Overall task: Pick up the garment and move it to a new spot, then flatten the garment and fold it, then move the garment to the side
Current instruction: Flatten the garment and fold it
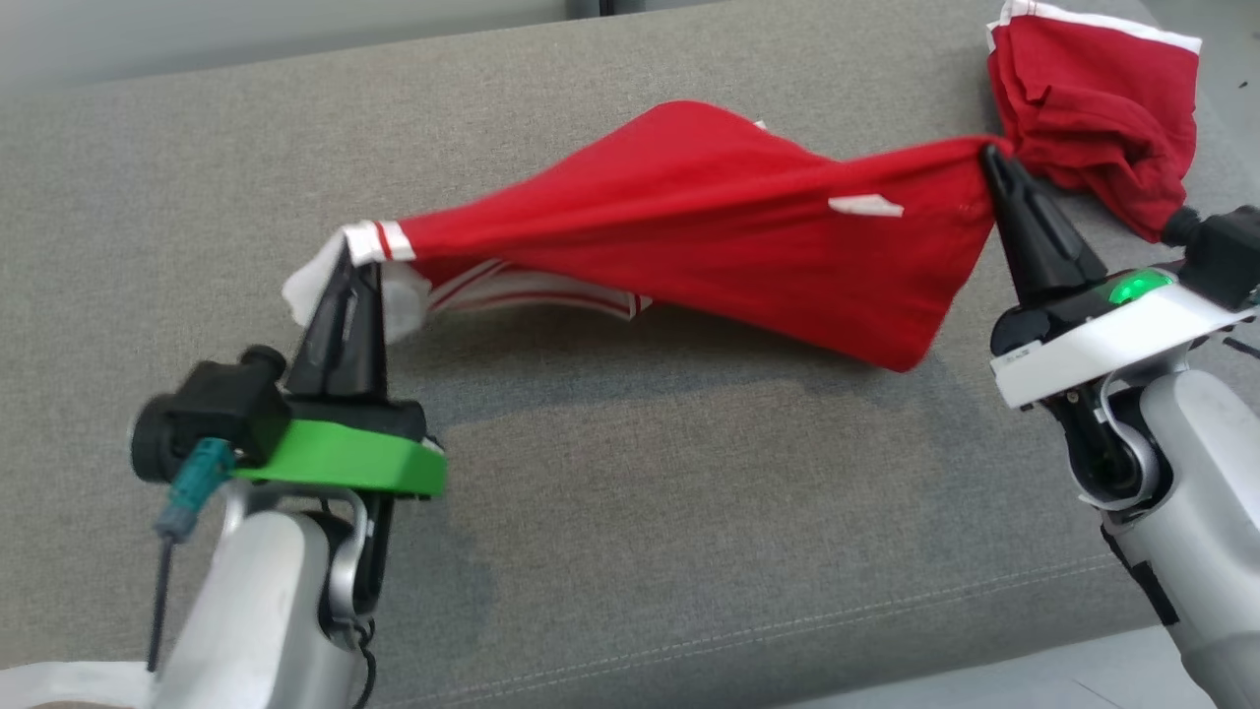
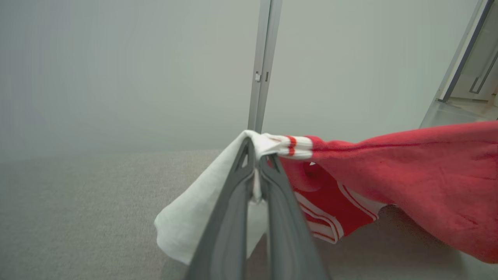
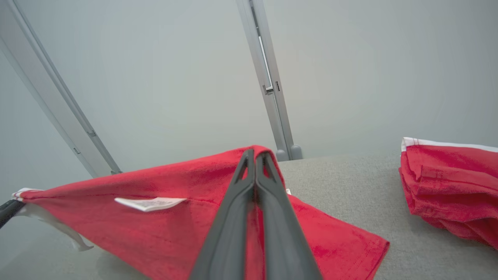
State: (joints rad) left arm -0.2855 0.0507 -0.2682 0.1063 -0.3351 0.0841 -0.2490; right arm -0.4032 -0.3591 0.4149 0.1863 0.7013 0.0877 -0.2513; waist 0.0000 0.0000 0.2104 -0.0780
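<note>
**A:** Garment [image 1: 709, 226]: where was it?

**B:** Strung across the middle of the head view, above the grey cushion [image 1: 630, 512]. The left gripper [image 1: 346, 254] had its jaws clamped on the white-trimmed end at centre left. The right gripper [image 1: 988, 154] had its jaws shut on red cloth at upper right (just beside a second red pile [image 1: 1093, 98]).

**A:** Which step?

**B:** Flattening, I'd judge, since the cloth hung twisted and sagging. The next move called for drawing the ends apart and lowering it flat.
</note>
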